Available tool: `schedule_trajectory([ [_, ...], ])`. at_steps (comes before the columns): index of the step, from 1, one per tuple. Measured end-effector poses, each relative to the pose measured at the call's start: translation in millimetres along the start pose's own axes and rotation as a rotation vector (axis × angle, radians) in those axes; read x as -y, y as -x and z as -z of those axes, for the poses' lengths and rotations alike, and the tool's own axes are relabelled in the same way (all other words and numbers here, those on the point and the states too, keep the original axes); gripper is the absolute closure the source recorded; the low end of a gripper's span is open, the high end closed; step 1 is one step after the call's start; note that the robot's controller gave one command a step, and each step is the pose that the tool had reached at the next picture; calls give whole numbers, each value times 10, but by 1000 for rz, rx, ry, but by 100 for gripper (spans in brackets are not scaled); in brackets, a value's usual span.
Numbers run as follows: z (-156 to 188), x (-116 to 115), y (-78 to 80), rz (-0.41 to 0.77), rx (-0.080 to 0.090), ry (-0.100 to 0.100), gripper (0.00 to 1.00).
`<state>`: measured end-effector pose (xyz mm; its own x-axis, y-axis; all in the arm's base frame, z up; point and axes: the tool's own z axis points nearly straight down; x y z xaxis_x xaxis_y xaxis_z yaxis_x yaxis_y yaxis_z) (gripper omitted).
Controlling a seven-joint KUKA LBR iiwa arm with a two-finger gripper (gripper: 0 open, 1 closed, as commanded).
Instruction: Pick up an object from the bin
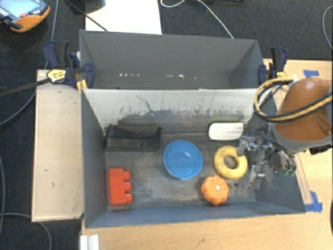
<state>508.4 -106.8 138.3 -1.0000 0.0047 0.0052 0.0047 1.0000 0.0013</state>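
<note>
Jaws, open or closed can't tell, sit lower right just beside yellow ring [220,163]; likely light, stiff, smooth plastic, so grip across one side of rim.

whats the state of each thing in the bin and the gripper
blue bowl: upright, open side up
yellow ring: lying flat beside the gripper
orange ball: resting, front right
red brick: lying flat, front left
white piece: lying, back right
black block: lying, back left
gripper: low in the bin, nothing seen held
</note>
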Motion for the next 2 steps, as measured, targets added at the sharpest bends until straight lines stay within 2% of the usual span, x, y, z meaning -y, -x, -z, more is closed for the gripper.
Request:
schedule_trajectory([
  [1,-590,-128,57,508,1,1,0],
  [2,-684,-881,-95,976,0,5,0],
])
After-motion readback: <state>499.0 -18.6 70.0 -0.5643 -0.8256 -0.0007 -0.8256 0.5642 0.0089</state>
